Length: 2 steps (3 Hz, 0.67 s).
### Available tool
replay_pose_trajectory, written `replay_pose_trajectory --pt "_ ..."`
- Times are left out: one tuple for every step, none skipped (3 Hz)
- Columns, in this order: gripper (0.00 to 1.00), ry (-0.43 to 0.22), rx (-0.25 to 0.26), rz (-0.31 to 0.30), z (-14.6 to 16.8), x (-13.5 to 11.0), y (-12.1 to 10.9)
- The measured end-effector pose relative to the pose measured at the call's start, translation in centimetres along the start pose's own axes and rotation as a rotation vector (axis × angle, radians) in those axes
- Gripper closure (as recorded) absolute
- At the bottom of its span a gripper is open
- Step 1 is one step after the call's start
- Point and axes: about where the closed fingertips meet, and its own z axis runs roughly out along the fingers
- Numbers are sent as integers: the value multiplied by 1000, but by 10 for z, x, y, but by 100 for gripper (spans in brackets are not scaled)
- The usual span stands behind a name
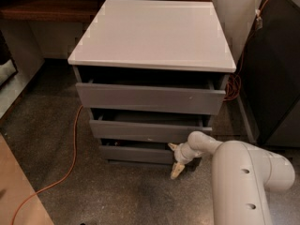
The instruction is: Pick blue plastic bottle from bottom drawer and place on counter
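The grey bottom drawer point(136, 153) is the lowest of three and stands out only a little, with a dark gap above its front. My gripper point(175, 159) is at the right end of that drawer front, just above the floor. It is open: one cream fingertip point(177, 171) points down to the floor and the other lies up against the drawer front. My white arm point(243, 182) reaches in from the bottom right. The blue plastic bottle is hidden. The glossy white counter point(154, 32) tops the cabinet.
The two wider grey drawers point(150, 97) above also stand slightly out. An orange cable point(72, 144) runs over the speckled floor at left. A dark cabinet point(276, 69) stands at right, with a cable coil point(233, 84) beside it. A brown wooden shelf point(47, 8) is at back left.
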Motion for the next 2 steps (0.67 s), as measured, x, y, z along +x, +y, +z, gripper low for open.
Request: replay_pose_trajectory --pt "0 27 7 -26 16 8 -8" --pt "0 14 15 -40 37 18 -14"
